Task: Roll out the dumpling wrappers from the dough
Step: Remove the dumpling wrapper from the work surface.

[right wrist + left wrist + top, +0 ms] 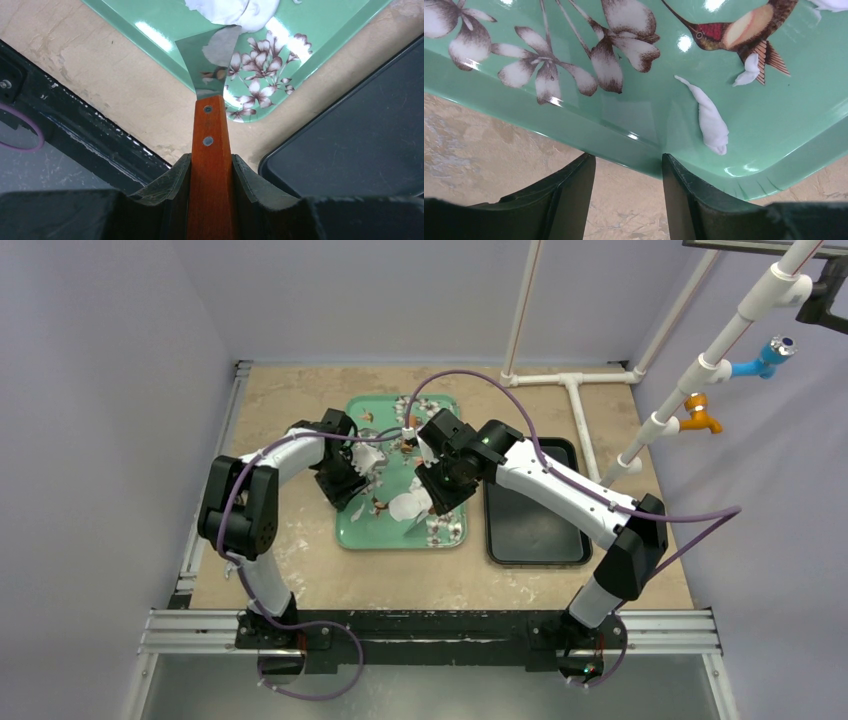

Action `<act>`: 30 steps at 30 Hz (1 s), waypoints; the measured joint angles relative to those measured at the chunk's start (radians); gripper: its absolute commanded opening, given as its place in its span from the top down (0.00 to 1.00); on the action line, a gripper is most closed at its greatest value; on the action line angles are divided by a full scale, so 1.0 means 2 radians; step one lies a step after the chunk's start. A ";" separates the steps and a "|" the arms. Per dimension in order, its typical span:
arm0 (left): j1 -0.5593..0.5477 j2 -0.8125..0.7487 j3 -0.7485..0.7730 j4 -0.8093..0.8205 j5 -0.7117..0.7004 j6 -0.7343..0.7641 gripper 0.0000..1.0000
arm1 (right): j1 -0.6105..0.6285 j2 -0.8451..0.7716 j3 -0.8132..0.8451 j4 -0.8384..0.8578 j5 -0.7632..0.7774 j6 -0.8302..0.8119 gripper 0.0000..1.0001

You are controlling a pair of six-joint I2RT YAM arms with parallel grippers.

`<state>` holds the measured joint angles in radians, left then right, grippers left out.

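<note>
The right claw [211, 161] was pressed together on the orange wooden handle of a scraper [210, 125], both fingers tight on its sides. The metal blade reached out over the near rim of the green tray [150, 22], and the white dough was mirrored in it. The tip of the blade met the edge of the dough [230, 9], a flat, crumpled white piece lying inside the tray, near its near edge. I could not tell if the blade was under the dough or only against it.

The left claw [629, 167] was spread, with nothing between its fingers. It stood at the tray's left rim, close to a corner, and the gap showed the rim and the beige worktop [489, 140] beside it. Just inside that corner lay a thin white strip [711, 120], and a little farther in, on the painted hummingbird, a smaller white scrap [748, 70].

A black tray [350, 140] lay just to the right of the green tray.
</note>
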<state>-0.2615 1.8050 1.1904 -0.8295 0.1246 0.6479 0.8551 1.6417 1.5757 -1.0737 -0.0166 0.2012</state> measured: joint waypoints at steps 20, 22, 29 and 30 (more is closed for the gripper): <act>-0.004 0.007 0.007 0.010 -0.039 0.002 0.49 | -0.015 0.000 0.001 0.004 0.060 -0.009 1.00; -0.004 0.007 0.007 0.011 -0.041 0.002 0.48 | -0.016 0.000 0.001 0.009 0.069 -0.010 1.00; -0.004 0.007 0.006 0.015 -0.046 0.006 0.48 | -0.023 0.001 0.001 0.035 0.093 -0.014 1.00; -0.004 0.007 0.006 0.015 -0.047 0.006 0.48 | -0.024 0.001 0.001 0.040 0.095 -0.014 1.00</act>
<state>-0.2687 1.8198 1.2018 -0.7986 0.0307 0.6598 0.8070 1.6428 1.5780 -0.9936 0.1741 0.1726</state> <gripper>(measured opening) 0.520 0.277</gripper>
